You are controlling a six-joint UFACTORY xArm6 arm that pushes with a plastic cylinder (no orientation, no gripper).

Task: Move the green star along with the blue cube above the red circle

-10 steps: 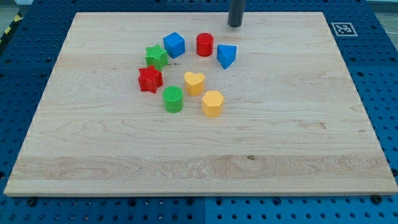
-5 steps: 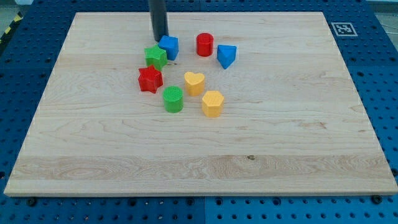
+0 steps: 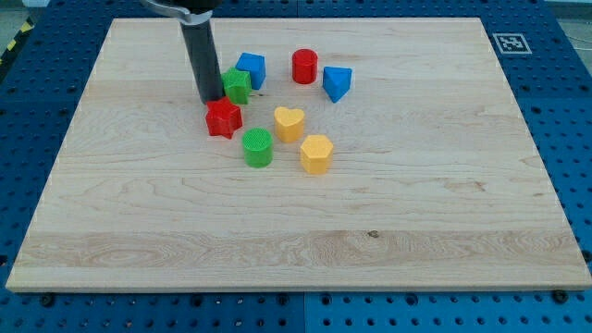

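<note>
You have no gripper; my tip (image 3: pixel 212 99) holds nothing and touches the left side of the green star (image 3: pixel 238 86), which touches the blue cube (image 3: pixel 250 69), upper centre of the tabletop (image 3: pixel 444 185). Step in hand: pushing both. Next, push right and up, past the red circle (image 3: pixel 304 66). Neither block shows a long axis.

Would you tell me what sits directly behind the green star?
The blue cube touches the green star toward the view's top. My tip hides the star's left edge.

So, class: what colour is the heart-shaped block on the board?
Yellow: the heart block shows plainly in the camera view, the only one given.
</note>
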